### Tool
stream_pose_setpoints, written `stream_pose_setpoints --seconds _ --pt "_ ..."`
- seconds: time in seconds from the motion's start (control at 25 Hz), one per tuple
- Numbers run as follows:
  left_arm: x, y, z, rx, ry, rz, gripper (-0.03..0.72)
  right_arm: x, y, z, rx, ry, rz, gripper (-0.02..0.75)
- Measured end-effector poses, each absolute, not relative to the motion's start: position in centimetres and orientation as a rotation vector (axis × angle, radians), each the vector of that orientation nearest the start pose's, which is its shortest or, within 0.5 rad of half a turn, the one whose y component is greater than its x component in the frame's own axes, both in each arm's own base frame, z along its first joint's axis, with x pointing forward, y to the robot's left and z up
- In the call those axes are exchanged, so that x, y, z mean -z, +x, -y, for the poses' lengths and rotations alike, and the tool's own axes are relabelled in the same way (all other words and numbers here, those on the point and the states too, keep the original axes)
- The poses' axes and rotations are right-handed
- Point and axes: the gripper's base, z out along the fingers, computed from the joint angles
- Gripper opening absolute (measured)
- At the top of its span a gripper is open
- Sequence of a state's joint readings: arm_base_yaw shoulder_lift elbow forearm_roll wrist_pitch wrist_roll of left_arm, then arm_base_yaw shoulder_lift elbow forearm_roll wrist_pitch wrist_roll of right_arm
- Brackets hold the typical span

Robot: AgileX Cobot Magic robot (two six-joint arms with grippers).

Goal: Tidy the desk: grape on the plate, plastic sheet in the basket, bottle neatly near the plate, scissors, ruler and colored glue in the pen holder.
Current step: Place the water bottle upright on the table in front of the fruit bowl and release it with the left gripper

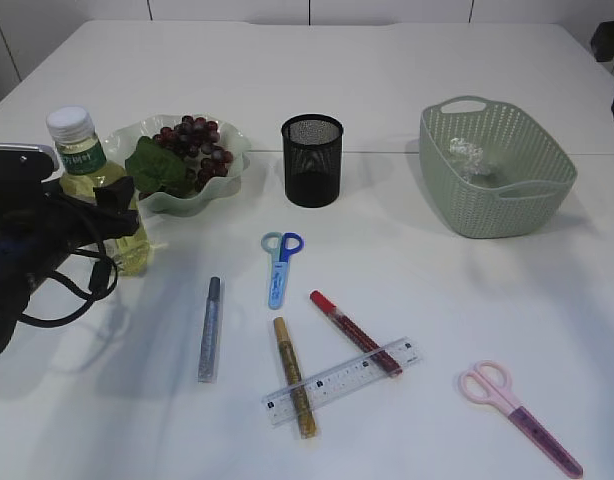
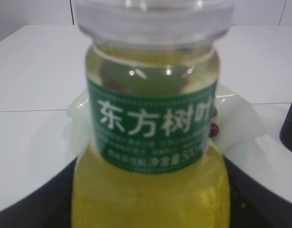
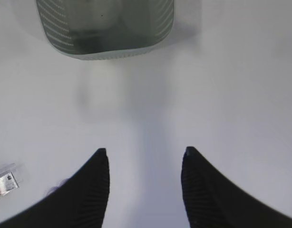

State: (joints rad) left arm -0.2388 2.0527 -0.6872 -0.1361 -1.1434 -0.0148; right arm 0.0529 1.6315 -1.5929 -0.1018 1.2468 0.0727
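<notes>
The bottle (image 1: pixel 95 185) stands upright at 9 o'clock, just beside the plate (image 1: pixel 227 170) of grapes (image 1: pixel 199 145), between the left gripper's (image 1: pixel 112 215) jaws (whether gripped, I cannot tell). At 3 o'clock, the right gripper (image 3: pixel 143 154) hangs parted, holding nothing, near the basket (image 1: pixel 532 205).

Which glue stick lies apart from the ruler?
The silver glue stick, lying alone on the left; the gold glue stick and red glue stick both cross the ruler.
</notes>
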Motion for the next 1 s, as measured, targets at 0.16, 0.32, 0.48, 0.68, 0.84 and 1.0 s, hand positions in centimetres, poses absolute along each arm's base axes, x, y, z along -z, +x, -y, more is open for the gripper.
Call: stream_pose_setpoints --seconds 0.16,0.32,0.48,0.68,0.84,1.0 --pt "-10.9 34.1 7.1 0.125 0.051 -1.709 0.564 -35.2 33.8 -0.9 0.109 0.008 -2.762 0.398" --pt "-10.9 34.1 7.1 0.125 0.051 -1.709 0.575 -35.2 33.8 -0.9 0.109 0.008 -2.762 0.398" --pt "-11.1 34.1 7.1 0.128 0.049 -1.719 0.575 -35.2 33.8 -0.9 0.109 0.008 -2.762 0.398" --pt "-12.1 34.1 7.2 0.133 0.046 -1.699 0.575 -35.2 33.8 -0.9 0.109 0.008 -2.762 0.398" --pt "-13.8 34.0 7.1 0.140 0.040 -1.640 0.575 -35.2 33.8 -0.9 0.109 0.008 -2.762 0.398" --pt "-15.7 33.9 7.1 0.148 0.033 -1.576 0.575 -35.2 33.8 -0.9 0.109 0.008 -2.762 0.398"
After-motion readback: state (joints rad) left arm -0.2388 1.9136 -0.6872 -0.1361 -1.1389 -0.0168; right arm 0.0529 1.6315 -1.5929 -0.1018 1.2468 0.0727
